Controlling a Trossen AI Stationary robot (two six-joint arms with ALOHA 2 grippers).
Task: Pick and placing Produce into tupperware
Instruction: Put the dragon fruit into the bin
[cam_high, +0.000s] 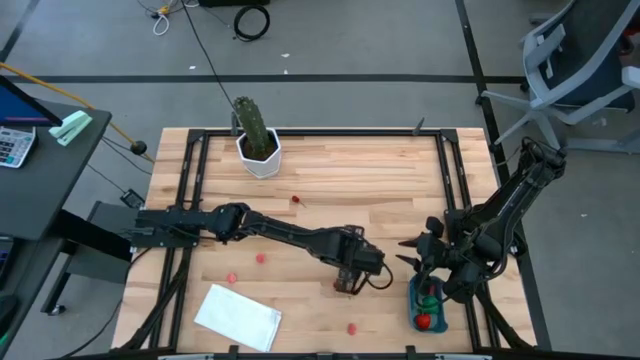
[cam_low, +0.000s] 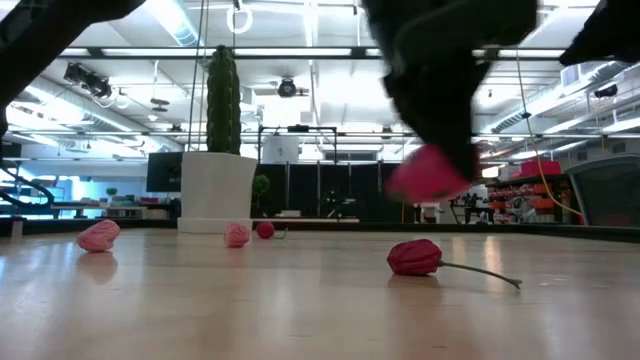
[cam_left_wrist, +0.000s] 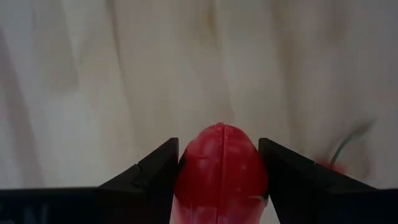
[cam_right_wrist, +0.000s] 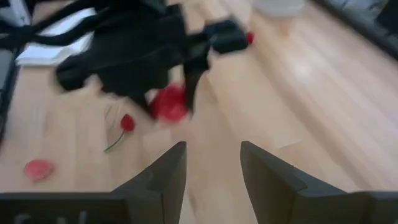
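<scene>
My left gripper (cam_high: 347, 283) reaches across the middle of the table and is shut on a red toy produce piece (cam_left_wrist: 219, 174), also in the low view (cam_low: 428, 172). A red stemmed piece (cam_low: 413, 257) lies on the wood just beside it. More red and pink pieces (cam_high: 261, 258) (cam_high: 232, 278) (cam_high: 296, 199) (cam_high: 352, 326) lie scattered on the table. The teal tupperware (cam_high: 413, 300) stands near the right near corner, with a red piece (cam_high: 423, 320) and a green piece (cam_high: 430, 297) inside. My right gripper (cam_right_wrist: 212, 149) hovers open by the tupperware's far side, facing the left gripper. My left gripper pinches the red produce piece by its two sides (cam_left_wrist: 186, 171) between both fingers (cam_left_wrist: 155, 168), coming from above and pointing down. The piece is lifted clear of the table, as the low view shows, with its rounded end poking out past the fingertips.
A green cactus in a white pot (cam_high: 257, 140) stands at the table's far edge. A flat white sheet (cam_high: 238, 317) lies near the left near corner. Black rails (cam_high: 190, 180) run along the table's sides. Bare wood (cam_high: 380, 185) lies between the cactus and the arms.
</scene>
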